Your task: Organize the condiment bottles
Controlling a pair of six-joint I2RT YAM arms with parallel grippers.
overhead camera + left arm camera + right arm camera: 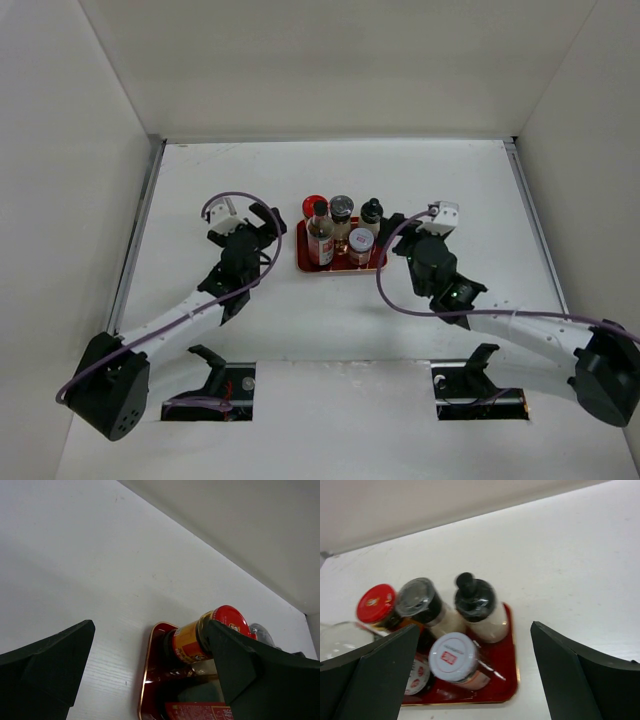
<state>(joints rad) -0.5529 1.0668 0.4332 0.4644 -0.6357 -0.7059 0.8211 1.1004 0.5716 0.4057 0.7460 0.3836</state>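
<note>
All five condiment bottles stand on the red tray (338,264): the red-lidded jar (314,206), the tall black-capped bottle (320,234), the grey-topped shaker (341,211), the small dark-capped bottle (371,213) and the pale-lidded jar (361,243). My left gripper (268,228) is open and empty just left of the tray. In the left wrist view the red-lidded jar (220,630) shows beside the right finger. My right gripper (397,236) is open and empty just right of the tray. In the right wrist view the pale-lidded jar (452,657) and dark-capped bottle (476,602) lie between its fingers.
White walls enclose the table on the left, back and right. Metal rails run along both side edges. The purple cables loop off each arm above the table.
</note>
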